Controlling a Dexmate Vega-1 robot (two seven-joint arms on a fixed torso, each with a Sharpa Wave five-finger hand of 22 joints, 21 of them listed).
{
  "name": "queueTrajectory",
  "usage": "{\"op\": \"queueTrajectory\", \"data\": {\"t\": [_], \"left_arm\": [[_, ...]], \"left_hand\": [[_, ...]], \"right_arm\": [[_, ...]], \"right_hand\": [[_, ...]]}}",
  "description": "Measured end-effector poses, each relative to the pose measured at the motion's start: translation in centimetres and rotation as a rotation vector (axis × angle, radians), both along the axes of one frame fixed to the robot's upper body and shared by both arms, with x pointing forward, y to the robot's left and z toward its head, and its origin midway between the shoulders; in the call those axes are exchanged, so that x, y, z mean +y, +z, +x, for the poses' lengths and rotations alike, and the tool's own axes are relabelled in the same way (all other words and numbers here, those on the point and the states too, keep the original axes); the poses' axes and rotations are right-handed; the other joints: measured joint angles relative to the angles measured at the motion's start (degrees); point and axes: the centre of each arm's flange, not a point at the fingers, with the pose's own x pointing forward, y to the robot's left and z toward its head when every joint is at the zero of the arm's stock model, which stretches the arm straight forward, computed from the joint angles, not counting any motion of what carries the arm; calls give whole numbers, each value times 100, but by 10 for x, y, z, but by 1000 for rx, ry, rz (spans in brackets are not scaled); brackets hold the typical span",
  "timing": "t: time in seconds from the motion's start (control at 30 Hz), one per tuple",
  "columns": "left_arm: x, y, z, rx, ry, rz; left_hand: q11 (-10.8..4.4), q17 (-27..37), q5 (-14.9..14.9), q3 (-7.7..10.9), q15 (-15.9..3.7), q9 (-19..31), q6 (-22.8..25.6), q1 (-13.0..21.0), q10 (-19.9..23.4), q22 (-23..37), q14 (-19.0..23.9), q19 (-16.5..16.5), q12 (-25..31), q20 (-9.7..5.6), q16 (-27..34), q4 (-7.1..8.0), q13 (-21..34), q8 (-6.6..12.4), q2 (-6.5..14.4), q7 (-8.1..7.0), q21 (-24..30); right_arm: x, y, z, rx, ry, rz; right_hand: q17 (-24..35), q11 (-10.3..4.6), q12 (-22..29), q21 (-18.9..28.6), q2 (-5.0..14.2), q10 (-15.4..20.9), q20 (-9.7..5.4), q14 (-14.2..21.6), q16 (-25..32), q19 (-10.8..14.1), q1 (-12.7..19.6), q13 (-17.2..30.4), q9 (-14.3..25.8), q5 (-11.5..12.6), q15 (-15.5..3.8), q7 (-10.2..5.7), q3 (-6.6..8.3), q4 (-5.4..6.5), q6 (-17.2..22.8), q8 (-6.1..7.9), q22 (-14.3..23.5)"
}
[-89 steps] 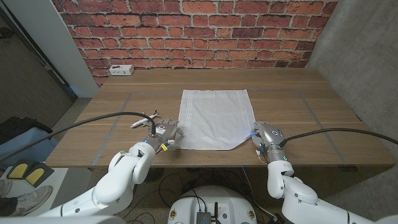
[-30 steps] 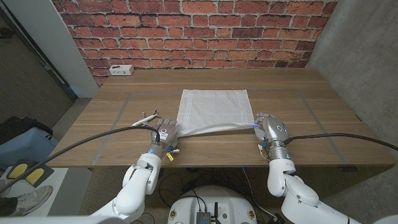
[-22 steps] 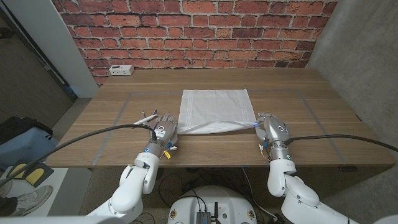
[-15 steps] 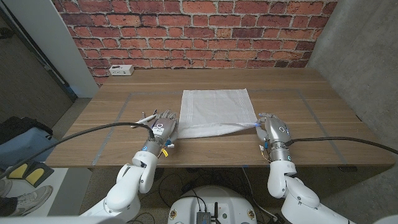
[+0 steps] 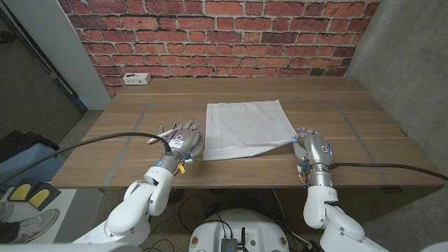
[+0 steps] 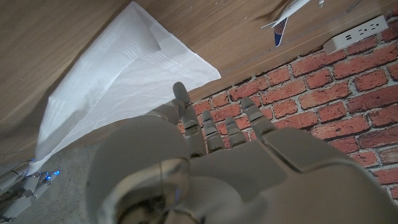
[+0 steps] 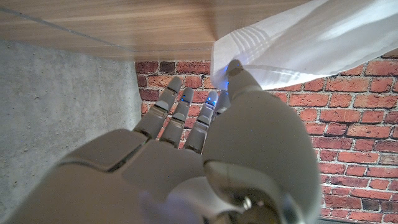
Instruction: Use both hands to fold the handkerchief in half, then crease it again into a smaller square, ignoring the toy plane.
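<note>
The handkerchief (image 5: 246, 129) is plain white, with faint woven stripes running along its borders. It lies on a wooden table (image 5: 350, 112) of warm brown grain, marked with thin pale tape lines near its edges. The toy plane (image 5: 165, 133) is white with a dark blue and red tail. Both the left hand (image 5: 184, 141) and right hand (image 5: 313, 145) are grey; small blue lights glow at the right hand's fingertips (image 7: 210, 98). The power strip (image 5: 136, 79) at the table's far left corner is white. The wall (image 5: 231, 35) behind is red brick with pale mortar.

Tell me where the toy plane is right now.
In the head view, the toy plane lies on the table's left half, just beyond the left hand, left of the handkerchief.
</note>
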Motion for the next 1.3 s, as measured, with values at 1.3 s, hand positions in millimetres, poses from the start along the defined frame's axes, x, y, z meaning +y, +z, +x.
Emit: {"op": "queueTrajectory", "data": {"t": [1.3], "left_arm": [[-13, -6, 37, 184, -39, 46]], "left_hand": [[64, 1, 94, -257, 131, -1497, 729, -238, -132, 2, -293, -284, 40, 121, -15, -417, -271, -1042, 273, 235, -122]], "right_arm": [[1, 2, -4, 3, 1, -2]], "right_hand": [[-16, 21, -35, 0, 22, 20, 0, 0, 0, -1, 22, -1, 3, 0, 0, 32, -30, 17, 32, -69, -1]]}}
